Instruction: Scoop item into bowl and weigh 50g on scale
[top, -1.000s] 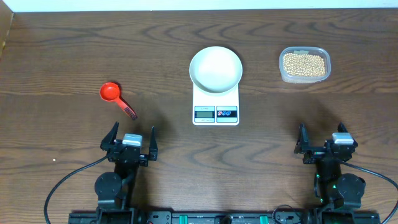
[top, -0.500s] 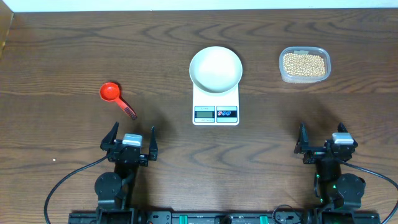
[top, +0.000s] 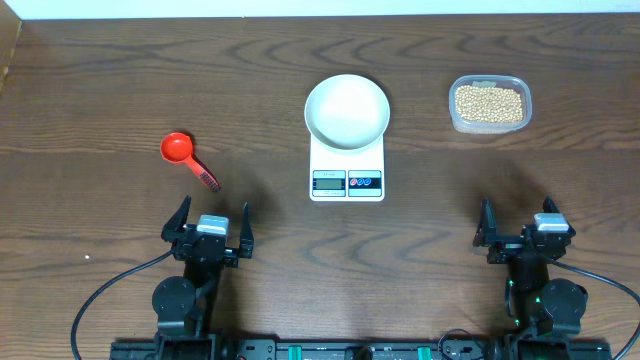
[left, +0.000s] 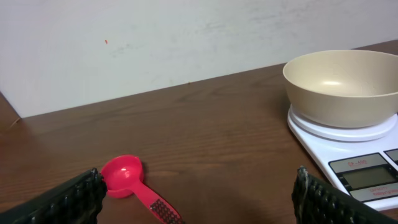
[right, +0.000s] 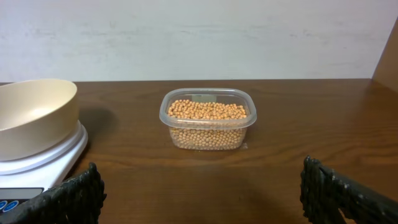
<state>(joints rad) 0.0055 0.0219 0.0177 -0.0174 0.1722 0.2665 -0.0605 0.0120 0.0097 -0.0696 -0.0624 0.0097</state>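
spread wide, empty at left gripper (top: 212, 216) and right gripper (top: 520, 220). beyond the left, a light, stiff red scoop (top: 178, 149), probably best pinched by its handle (top: 206, 180). beyond the right, loose beans (top: 488, 103) in a clear tub (top: 454, 122), likely rolling and spilling easily. between, bowl (top: 346, 110) on scale (top: 346, 183).

Overhead top-down; low, seemingly level wrist views share bowl (left: 341, 87).

On my feed I count one white bowl (top: 346, 111), one scale (top: 347, 162) with three buttons (top: 364, 181), one clear tub (top: 452, 106), one red scoop (top: 186, 158), and two grippers, left gripper (top: 213, 222) and right gripper (top: 520, 228). The beans (top: 488, 102) are too many to count.
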